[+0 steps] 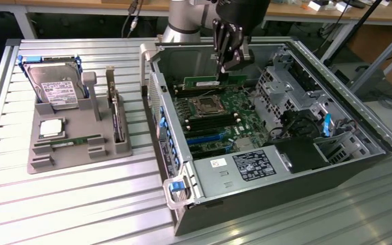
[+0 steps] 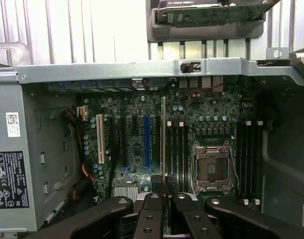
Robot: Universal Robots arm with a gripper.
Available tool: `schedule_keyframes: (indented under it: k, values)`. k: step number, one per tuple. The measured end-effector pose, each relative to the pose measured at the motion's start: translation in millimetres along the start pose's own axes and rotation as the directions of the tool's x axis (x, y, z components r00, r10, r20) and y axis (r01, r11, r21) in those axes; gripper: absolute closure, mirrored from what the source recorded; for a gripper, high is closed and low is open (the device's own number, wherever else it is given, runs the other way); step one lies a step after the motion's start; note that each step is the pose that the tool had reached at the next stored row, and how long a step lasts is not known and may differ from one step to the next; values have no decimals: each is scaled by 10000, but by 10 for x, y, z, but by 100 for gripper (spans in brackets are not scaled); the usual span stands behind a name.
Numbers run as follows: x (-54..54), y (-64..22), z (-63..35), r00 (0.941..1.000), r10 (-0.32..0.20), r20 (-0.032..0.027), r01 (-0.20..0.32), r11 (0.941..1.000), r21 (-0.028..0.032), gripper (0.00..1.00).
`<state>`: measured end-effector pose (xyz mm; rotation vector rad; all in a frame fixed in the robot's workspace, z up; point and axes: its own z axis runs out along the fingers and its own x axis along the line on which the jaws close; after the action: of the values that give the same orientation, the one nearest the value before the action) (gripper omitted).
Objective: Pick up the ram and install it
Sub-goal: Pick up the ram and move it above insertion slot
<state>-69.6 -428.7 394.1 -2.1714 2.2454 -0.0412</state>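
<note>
Pinching the ram [image 1: 203,81] by its top edge in my gripper [image 1: 224,71], I judge it light, stiff and fragile, poised over the motherboard [image 1: 234,125].

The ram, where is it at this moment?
In the exterior view the ram is gripped by the claw inside the open case, low over the board, next to the socket.

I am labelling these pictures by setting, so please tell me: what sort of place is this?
Probably a robotics lab workbench for computer assembly: an open desktop computer case lies on a slotted aluminium table, a grey holder keeps a hard drive, and the gripper holds the ram over the motherboard.
</note>
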Motion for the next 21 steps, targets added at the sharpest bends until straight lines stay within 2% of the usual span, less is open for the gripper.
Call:
schedule_keyframes:
  k: [2, 15, 19, 21]
  values:
    - [-2, -64, 2, 10000, 0, 0, 0, 10000, 0, 87]
    - [-11, -339, 11, 10000, -7, 0, 7, 10000, -1, 87]
    - [-13, -358, 12, 9991, -414, 13, 414, 9991, 3, 87]
    - [-13, -361, 11, 9969, -790, 22, 790, 9969, 4, 87]
